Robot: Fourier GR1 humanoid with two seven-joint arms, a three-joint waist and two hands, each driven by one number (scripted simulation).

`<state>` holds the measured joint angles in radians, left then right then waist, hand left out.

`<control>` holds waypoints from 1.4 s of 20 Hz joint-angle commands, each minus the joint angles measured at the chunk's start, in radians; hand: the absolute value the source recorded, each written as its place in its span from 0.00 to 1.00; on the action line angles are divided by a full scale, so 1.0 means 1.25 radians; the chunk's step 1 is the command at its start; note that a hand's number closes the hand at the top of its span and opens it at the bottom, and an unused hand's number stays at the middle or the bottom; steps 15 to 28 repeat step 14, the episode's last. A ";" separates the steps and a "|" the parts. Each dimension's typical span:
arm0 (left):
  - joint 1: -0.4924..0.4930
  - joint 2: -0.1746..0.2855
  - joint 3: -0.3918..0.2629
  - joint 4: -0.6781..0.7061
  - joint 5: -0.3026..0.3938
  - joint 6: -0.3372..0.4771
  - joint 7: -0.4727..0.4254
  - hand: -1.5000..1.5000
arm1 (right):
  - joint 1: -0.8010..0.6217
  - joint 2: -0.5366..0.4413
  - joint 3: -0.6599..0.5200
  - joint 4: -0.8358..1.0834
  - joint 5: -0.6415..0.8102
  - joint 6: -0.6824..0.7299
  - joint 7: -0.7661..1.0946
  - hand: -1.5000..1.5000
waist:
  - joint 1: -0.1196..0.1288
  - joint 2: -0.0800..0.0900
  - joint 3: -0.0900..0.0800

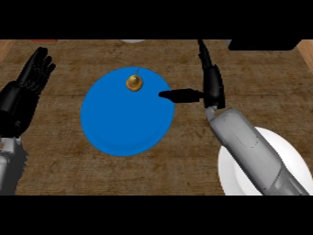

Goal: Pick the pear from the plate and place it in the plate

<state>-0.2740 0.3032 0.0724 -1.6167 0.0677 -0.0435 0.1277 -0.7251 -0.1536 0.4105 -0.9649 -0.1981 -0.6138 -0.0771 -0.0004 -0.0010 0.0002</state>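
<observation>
A small yellow-brown pear (134, 82) lies near the far end of a blue plate (121, 128) in the middle of the counter. My right hand (211, 85) is stretched out just right of the blue plate, fingers straight and pointing away, thumb (179, 95) reaching left over the plate's rim, a short way right of the pear and not touching it. A white plate (291, 160) lies at the lower right, partly hidden under my right forearm. My left hand (33, 73) rests open at the left edge, fingers up.
The counter has a brown wood-grain surface with wooden strips along both sides. A black object (264, 44) shows at the top right edge and a pale round thing (133, 41) at the top middle.
</observation>
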 commanded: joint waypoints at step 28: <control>0.047 -0.031 0.017 -0.038 -0.021 -0.019 -0.006 0.50 | 0.265 -0.174 -0.115 -0.234 0.092 0.158 -0.031 0.00 | -0.001 -0.001 0.000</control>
